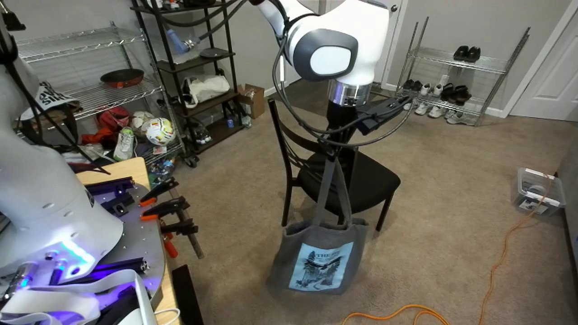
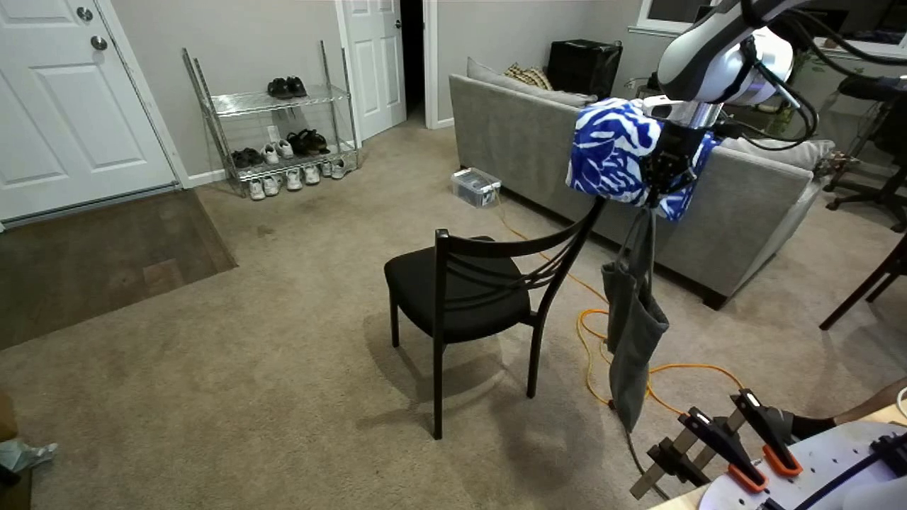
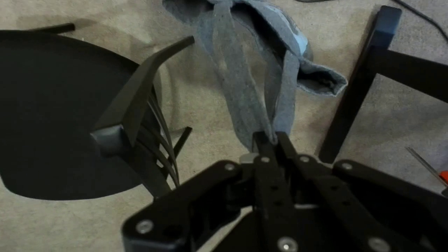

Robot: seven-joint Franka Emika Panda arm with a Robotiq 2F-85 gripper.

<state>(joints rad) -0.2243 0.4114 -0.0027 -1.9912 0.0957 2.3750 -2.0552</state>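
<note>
My gripper (image 1: pixel 332 153) is shut on the handles of a grey tote bag (image 1: pixel 320 266) with a light blue picture print. The bag hangs below the fingers, beside a black chair (image 1: pixel 372 180). In an exterior view the gripper (image 2: pixel 653 198) is to the right of the chair's backrest (image 2: pixel 510 248), and the bag (image 2: pixel 633 333) hangs edge-on. In the wrist view the strap loop (image 3: pixel 234 73) runs up from between the fingertips (image 3: pixel 274 138), and the bag's mouth is partly open. The chair (image 3: pixel 63 115) shows at the left there, apart from the gripper.
Clamps (image 1: pixel 165 207) stick out from the robot's table edge near the bag. An orange cord (image 2: pixel 680 366) lies on the carpet. A grey sofa (image 2: pixel 510 134) with a blue and white cloth (image 2: pixel 613 149) stands behind. A shoe rack (image 1: pixel 456 63) and wire shelves (image 1: pixel 90 95) line the walls.
</note>
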